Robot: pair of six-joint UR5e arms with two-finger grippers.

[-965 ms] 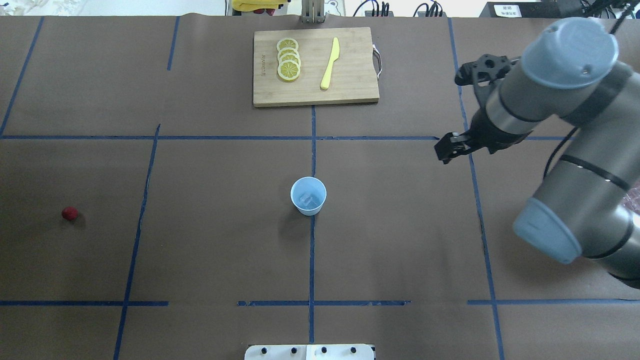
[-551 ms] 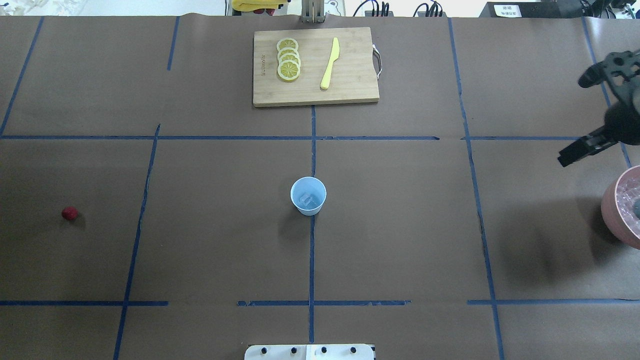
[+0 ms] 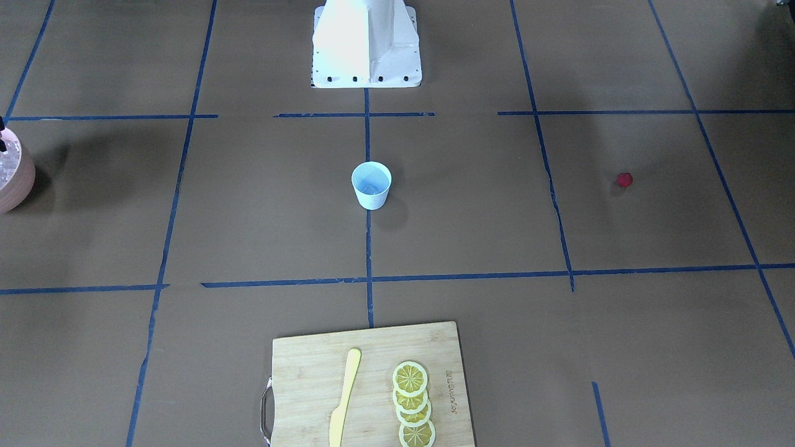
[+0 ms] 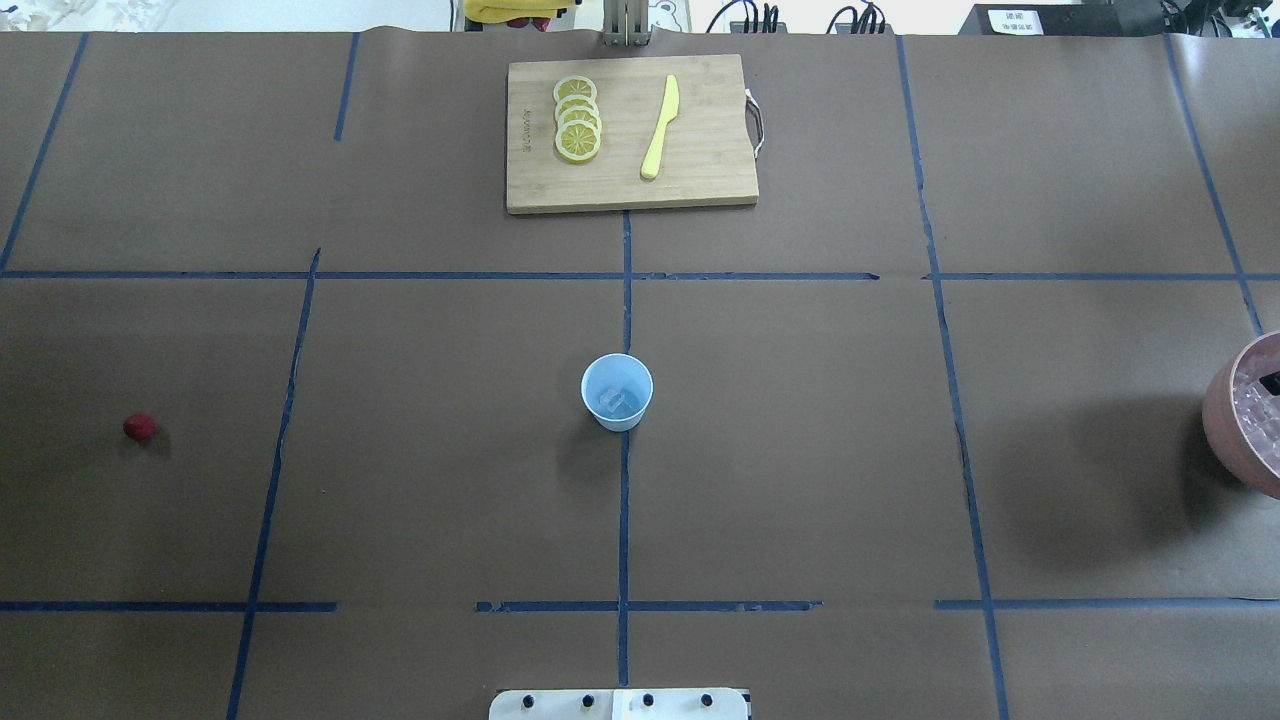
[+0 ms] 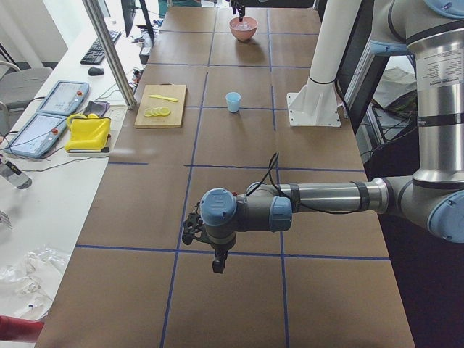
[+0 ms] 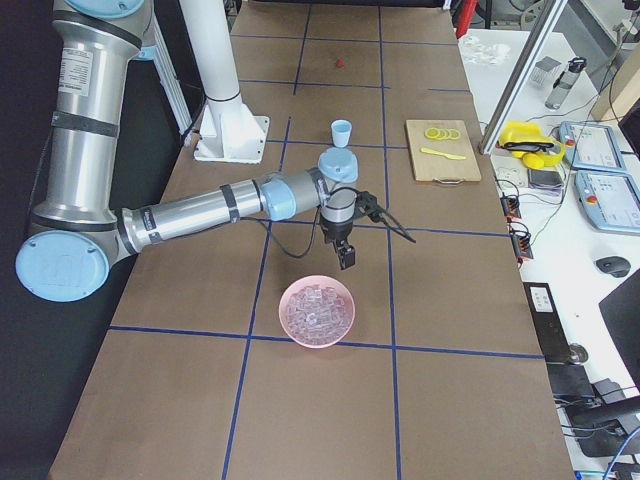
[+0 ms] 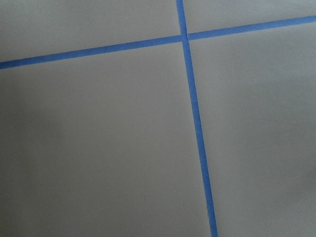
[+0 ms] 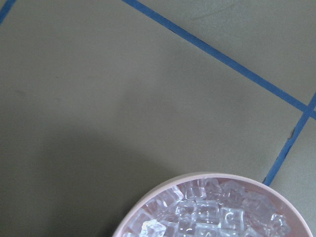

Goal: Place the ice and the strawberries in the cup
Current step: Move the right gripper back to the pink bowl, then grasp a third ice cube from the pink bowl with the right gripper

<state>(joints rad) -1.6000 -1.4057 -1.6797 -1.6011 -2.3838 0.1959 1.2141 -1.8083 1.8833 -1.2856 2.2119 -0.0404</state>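
The pale blue cup [image 4: 617, 392] stands upright at the table's middle, with a clear ice cube [image 4: 614, 401] inside it. It also shows in the front view [image 3: 371, 184]. The red strawberry [image 4: 139, 427] lies alone far to the left. The pink bowl [image 4: 1228, 425] at the right edge holds several ice cubes [image 8: 207, 217]. My right gripper [image 6: 347, 258] hangs just above the bowl's far rim; only a black sliver of it [image 4: 1270, 381] shows overhead, and it is open. My left gripper [image 5: 218, 262] hangs over bare table far from the cup; I cannot tell its state.
A wooden cutting board [image 4: 700, 170] at the back centre carries lemon slices [image 4: 578, 120] and a yellow knife [image 4: 660, 128]. The robot's white base [image 3: 366, 43] stands at the near edge. Blue tape lines cross the brown table.
My right arm has swung from right of the cup out to the table's right edge and now hangs over the pink bowl. The cup and the strawberry have not moved.
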